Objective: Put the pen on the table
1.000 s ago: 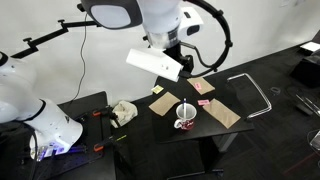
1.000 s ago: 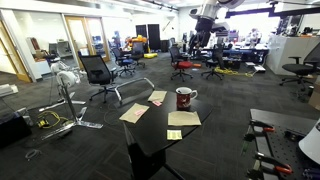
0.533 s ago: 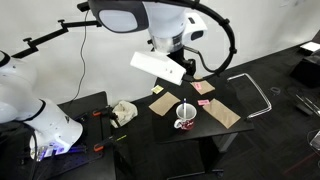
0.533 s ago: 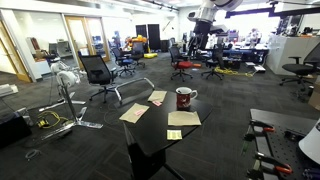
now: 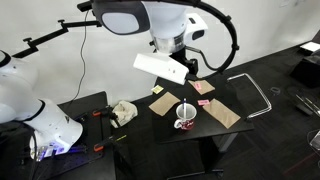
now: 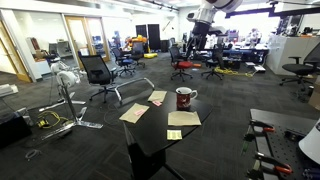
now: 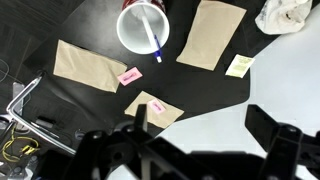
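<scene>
Wrist view: your gripper (image 7: 190, 150) hangs empty, its dark fingers (image 7: 120, 150) spread well apart at the bottom edge, high above the table (image 7: 190, 80). Just ahead of the fingers lie brown papers (image 7: 155, 108) with small pink notes. Farther ahead, slightly to the left finger's side, stands the mug (image 7: 142, 25), and the pen (image 7: 150, 38) leans inside it, its top resting against the rim. So the pen is below and forward of the hand, well apart from it, not yet on the tabletop.

The step in hand looks like the reach for the pen. Centre the hand over the mug, turn the jaws across the shaft, and come down only as far as the part above the rim. Close gently, then lift straight up so the mug is not dragged or tipped.
</scene>
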Robot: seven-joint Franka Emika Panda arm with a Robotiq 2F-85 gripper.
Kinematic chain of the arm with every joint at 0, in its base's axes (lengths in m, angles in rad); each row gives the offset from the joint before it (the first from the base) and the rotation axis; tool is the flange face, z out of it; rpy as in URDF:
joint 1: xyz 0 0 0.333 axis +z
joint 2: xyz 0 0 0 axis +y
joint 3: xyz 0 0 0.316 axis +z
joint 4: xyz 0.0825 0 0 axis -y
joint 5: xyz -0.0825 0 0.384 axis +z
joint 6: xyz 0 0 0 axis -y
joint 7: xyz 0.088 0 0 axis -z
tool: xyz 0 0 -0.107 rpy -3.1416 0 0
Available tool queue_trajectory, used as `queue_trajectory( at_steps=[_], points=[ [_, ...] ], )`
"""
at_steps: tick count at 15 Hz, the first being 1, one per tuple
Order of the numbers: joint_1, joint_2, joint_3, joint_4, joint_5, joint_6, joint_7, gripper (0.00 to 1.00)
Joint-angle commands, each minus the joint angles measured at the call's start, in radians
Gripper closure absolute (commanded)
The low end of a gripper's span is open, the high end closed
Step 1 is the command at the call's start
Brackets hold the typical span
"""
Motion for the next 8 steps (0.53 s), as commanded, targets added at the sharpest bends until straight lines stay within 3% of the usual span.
queue_trajectory(
  at_steps=[1,8],
  points=[
    [-0.032,0.042,0.036,0.001,0.003,0.078,-0.100,0.00],
    [-0.072,0.141,0.059,0.024,0.016,0.090,-0.292,0.00]
  ],
)
